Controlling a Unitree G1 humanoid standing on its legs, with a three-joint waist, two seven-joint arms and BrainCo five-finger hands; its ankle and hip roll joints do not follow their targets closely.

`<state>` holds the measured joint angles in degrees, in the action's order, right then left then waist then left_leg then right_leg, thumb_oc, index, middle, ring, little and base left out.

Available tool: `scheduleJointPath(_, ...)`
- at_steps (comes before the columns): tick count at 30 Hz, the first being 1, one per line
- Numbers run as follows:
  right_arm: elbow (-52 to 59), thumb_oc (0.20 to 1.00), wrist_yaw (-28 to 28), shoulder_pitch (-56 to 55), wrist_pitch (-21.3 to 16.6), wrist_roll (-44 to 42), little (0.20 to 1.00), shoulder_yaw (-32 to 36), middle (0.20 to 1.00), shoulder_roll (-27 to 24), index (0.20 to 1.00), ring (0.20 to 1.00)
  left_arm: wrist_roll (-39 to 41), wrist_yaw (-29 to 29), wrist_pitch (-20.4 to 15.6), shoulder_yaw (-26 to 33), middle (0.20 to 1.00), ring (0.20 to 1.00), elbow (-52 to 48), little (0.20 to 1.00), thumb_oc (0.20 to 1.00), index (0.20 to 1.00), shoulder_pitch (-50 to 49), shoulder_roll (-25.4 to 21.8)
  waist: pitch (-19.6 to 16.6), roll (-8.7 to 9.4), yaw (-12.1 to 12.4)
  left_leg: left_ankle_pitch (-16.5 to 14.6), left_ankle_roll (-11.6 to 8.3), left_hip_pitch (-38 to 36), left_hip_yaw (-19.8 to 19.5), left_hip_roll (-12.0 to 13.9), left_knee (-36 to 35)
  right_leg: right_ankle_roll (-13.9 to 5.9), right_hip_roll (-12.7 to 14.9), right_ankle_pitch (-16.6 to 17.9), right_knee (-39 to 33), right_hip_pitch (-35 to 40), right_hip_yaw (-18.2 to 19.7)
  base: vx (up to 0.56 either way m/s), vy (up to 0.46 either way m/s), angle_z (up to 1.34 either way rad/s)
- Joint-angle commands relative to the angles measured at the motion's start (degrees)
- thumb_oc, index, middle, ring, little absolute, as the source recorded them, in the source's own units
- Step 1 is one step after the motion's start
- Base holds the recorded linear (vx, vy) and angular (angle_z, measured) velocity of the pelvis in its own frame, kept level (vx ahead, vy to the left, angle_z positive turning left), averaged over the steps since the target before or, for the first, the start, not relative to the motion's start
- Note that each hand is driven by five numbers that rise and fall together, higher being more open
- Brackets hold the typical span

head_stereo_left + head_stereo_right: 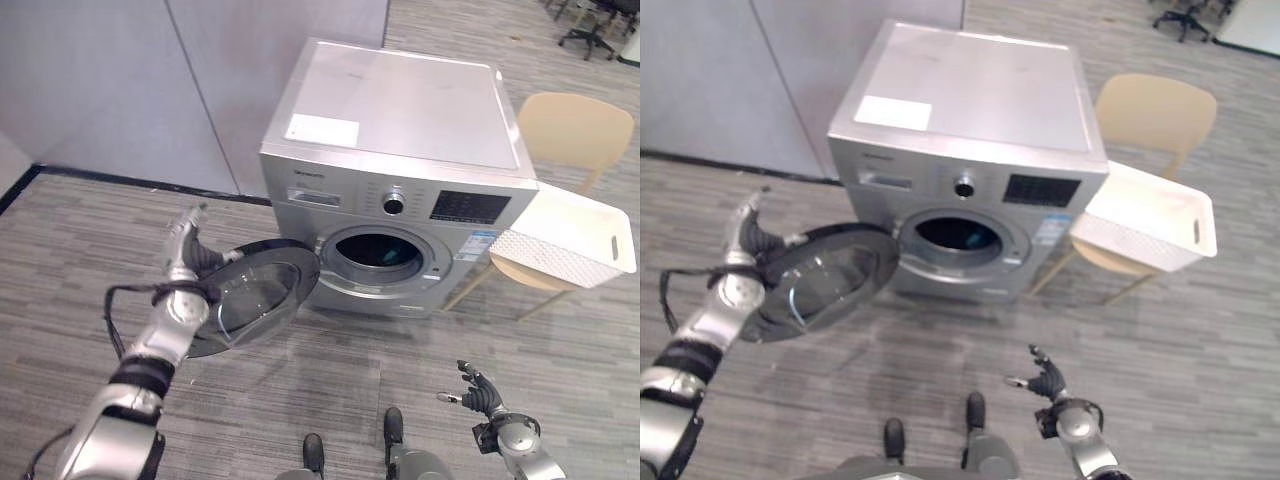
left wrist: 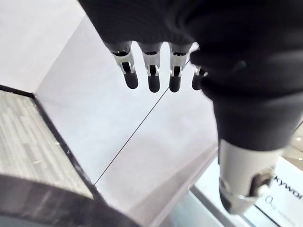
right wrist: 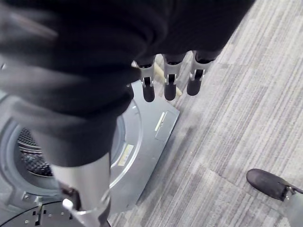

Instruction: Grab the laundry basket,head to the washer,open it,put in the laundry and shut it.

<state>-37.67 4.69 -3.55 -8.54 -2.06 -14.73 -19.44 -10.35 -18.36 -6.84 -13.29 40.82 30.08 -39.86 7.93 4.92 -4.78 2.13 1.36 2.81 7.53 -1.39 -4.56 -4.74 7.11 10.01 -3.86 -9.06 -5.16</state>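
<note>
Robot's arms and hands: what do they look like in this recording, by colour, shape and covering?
Both arms are silver-grey tubes with dark bands at the joints. The left hand and the right hand each have a dark ribbed cover over the palm side and thumb base, with slim silver fingers ending in rounded dark tips, and a thicker silver thumb set apart.

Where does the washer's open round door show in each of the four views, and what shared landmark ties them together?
Left eye view: washer door left of centre, swung open, left hand at its outer edge.
Right eye view: door at left, same pose.
Left wrist view: dark curved edge along the bottom, likely the door.
Right wrist view: dark rim at the bottom edge, likely the door.
Shared landmark: the washer, whose drum opening the right wrist view shows.
</note>
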Motion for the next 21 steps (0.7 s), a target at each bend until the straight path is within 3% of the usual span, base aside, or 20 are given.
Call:
scheduleJointPath(1,1.98,1.000,-0.45,2.82,-1.96,1.05,1.000,-1.46,1.000,-3.94,1.000,1.000,-1.49,-1.95,0.78,-0.26,1.000,1.000,8.37,1.000,1.000,1.000,5.63,-1.64,1.71,-0.95,0.42,-1.78,-1.89,6.08,-0.09,1.24,3.56,-3.54,-1.67,-9.20,6.72,-0.43,-0.14,-0.11,0.025,-0.19)
scheduleJointPath(6,1.96,1.000,-1.22,5.48,-1.77,-0.24,1.000,-3.55,1.000,-5.01,1.000,1.000,0.15,3.94,1.17,-4.10,1.000,1.000,21.48,1.000,1.000,1.000,12.18,-5.04,3.44,-0.40,-0.47,-1.10,-1.74,9.16,1.25,1.60,4.33,-4.17,-1.84,-7.26,7.06,-4.05,1.42,-0.06,0.033,-0.24)
scheduleJointPath(13,1.82,1.000,-2.12,6.90,-1.74,-1.23,1.000,-4.53,1.000,-5.34,1.000,1.000,-1.58,8.51,1.87,-4.10,1.000,1.000,26.00,1.000,1.000,1.000,9.86,-5.45,4.68,0.40,-0.35,-1.23,-1.40,10.91,2.14,2.05,5.99,-4.27,-2.12,-6.38,7.22,-5.72,2.59,-0.02,0.012,-0.22)
scheduleJointPath(18,2.22,1.000,-2.12,6.18,-1.91,-0.84,1.000,-3.93,1.000,-5.26,1.000,1.000,-0.21,8.71,1.47,-1.77,1.000,1.000,23.05,1.000,1.000,1.000,4.35,-2.43,4.81,0.34,0.30,-1.54,-1.35,10.65,1.88,1.89,6.29,-4.01,-1.97,-6.73,7.10,-5.26,2.31,0.00,-0.003,0.01)
scheduleJointPath(21,1.27,1.000,-1.48,5.40,-1.15,0.54,1.000,-2.80,1.000,-4.59,1.000,1.000,6.28,8.61,0.17,0.87,1.000,1.000,11.17,1.000,1.000,1.000,-3.96,4.74,4.50,-0.36,1.18,-1.47,-1.34,9.75,1.08,1.52,5.33,-3.66,-1.96,-7.20,6.72,-4.33,1.44,0.02,-0.022,0.03)
